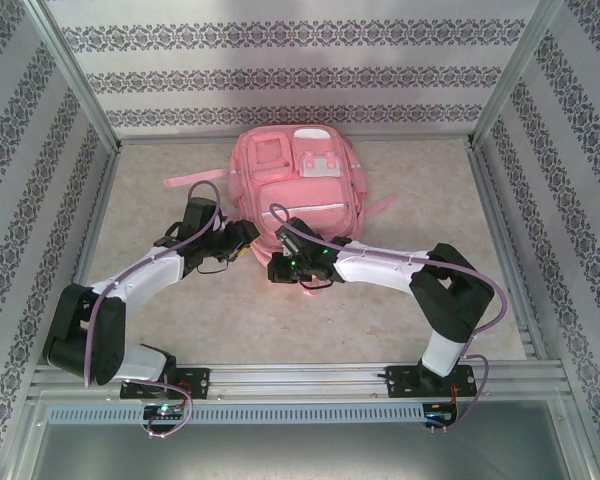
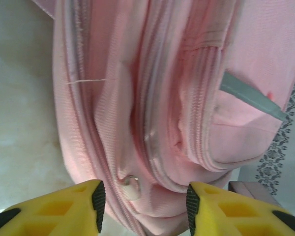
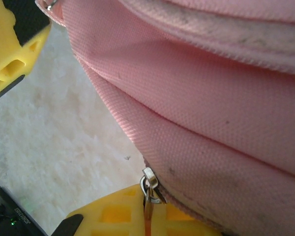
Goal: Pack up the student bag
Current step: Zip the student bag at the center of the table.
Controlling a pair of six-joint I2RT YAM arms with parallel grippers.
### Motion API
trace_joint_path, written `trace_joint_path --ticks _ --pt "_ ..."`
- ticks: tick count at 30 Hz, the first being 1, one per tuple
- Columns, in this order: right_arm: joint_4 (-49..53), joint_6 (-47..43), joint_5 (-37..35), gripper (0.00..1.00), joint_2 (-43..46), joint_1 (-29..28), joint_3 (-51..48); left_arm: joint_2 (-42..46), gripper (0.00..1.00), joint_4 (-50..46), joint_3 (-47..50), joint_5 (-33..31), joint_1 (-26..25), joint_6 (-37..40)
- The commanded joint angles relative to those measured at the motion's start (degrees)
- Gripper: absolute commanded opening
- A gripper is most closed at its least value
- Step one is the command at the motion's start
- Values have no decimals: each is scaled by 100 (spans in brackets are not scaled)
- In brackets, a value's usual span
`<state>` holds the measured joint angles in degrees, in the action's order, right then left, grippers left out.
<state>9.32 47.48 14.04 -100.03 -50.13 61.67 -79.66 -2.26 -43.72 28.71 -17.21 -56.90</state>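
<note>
— Why do both arms crowd the near end of the student bag (image 1: 295, 180), lying at the back of the desk (image 1: 180, 310)?
— Likely to unzip it. The left end effector (image 2: 142, 199) is released, and the right end effector (image 3: 73, 128) is closed, with a zip pull (image 3: 148, 183) between its fingers.

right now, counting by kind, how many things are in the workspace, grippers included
student bag: 1
grippers: 2 (left gripper, right gripper, both at the bag's near edge, only the left one open)
total: 3
</note>
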Motion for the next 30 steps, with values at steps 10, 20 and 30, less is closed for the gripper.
trace_joint_path --ticks 10,20,30 --pt "-85 9 57 0 66 -67 25 -692 17 569 -102 7 -284 -79" --pt "632 -348 -558 0 440 -67 -29 -448 0 -745 -538 -735 -244 608" --pt "1336 -803 -842 0 859 120 -367 -220 0 -1324 -740 -1073 55 850"
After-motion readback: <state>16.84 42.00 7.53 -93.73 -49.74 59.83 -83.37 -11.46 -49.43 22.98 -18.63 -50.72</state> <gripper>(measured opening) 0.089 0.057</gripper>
